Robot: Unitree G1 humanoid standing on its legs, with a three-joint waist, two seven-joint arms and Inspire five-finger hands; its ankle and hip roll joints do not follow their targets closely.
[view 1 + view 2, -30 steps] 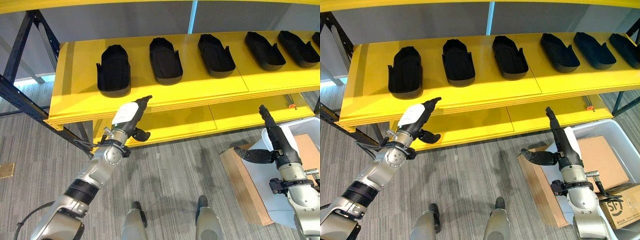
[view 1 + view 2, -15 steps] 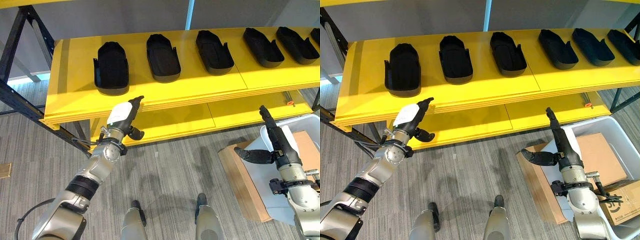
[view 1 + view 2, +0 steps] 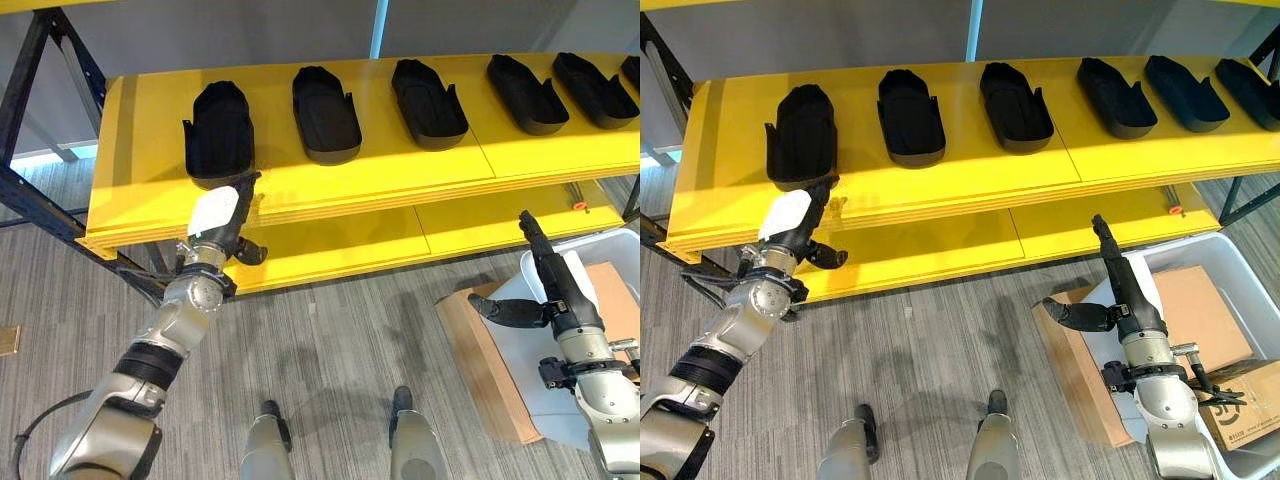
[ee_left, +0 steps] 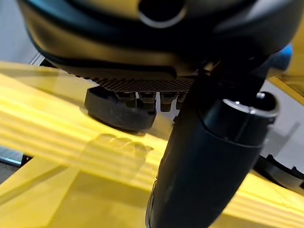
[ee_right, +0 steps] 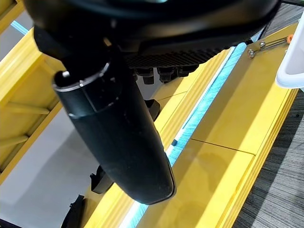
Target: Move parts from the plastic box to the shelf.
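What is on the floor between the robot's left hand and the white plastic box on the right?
In the left eye view, only bare grey striped carpet lies between the left hand and the white plastic box, up to the brown cardboard sheet leaning on the box.

- The left hand (image 4: 156,42) bulks dark along one edge, its thumb (image 4: 209,156) jutting forward and its fingers (image 4: 147,99) seen as a short row of stubby tips.
- Just past those fingertips, a black part (image 4: 118,111) lies on the yellow shelf (image 4: 52,128).
- Another dark part (image 4: 280,171) sits beyond the thumb.
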